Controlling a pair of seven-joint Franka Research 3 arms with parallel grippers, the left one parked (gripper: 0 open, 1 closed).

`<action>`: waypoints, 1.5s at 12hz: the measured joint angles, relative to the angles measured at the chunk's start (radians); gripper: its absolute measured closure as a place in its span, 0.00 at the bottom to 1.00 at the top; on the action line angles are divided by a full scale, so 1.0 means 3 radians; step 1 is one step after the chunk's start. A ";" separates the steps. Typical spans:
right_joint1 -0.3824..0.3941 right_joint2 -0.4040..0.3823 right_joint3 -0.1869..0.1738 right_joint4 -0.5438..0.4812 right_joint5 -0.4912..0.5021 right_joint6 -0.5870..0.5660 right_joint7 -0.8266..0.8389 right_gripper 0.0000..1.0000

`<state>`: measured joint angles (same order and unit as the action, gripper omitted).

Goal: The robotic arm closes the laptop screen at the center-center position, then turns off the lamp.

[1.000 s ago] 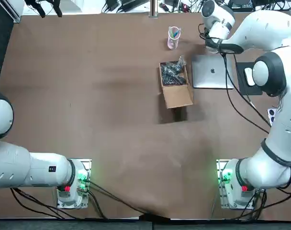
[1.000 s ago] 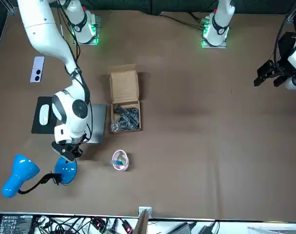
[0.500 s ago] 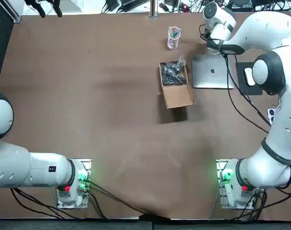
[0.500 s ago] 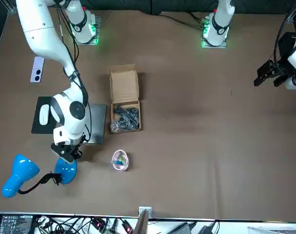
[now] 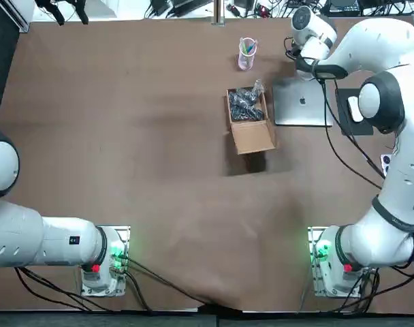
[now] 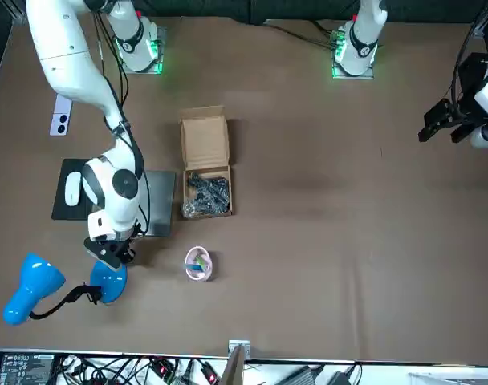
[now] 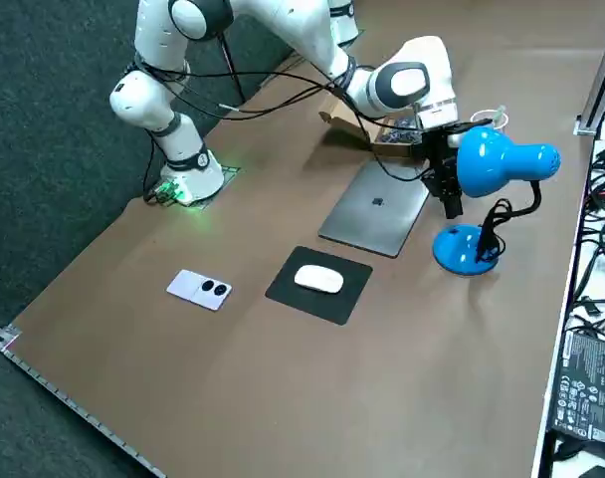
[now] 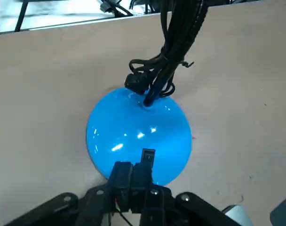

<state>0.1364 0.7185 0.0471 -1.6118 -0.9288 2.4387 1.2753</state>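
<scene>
Where the pincer (image 8: 132,173) hangs: right over the blue lamp base (image 8: 139,132), at its rim beside the small switch (image 8: 148,155).
Pincer state: closed up, gripping nothing.
Laptop (image 7: 374,207): lid down, flat on the counter (image 7: 283,398), just beside the lamp base.

The thin silver laptop (image 5: 302,102) lies flat on the tabletop, lid shut and logo up, just beside the claw (image 6: 111,255) on the arm-base side. The glossy blue desk lamp (image 7: 497,164) stands upright. Its round base (image 8: 138,134) lies right under the claw's pressed-together fingers, with its small switch (image 8: 148,155) just past their tips.
</scene>
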 joint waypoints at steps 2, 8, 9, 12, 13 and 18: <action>-0.0015 0.0015 0.0000 0.0000 0.0000 0.0037 0.0000 0.99; -0.0056 0.0040 -0.0013 0.0000 -0.0036 0.0112 0.0001 0.99; -0.0061 0.0045 -0.0016 0.0000 -0.0039 0.0129 0.0001 0.99; -0.0071 0.0071 -0.0019 0.0000 -0.0042 0.0181 0.0001 0.99; -0.0074 0.0080 -0.0020 0.0000 -0.0042 0.0200 0.0001 0.99; -0.0083 0.0087 -0.0024 0.0000 -0.0044 0.0227 0.0001 0.99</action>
<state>0.1114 0.7445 0.0398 -1.6117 -0.9419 2.5068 1.2756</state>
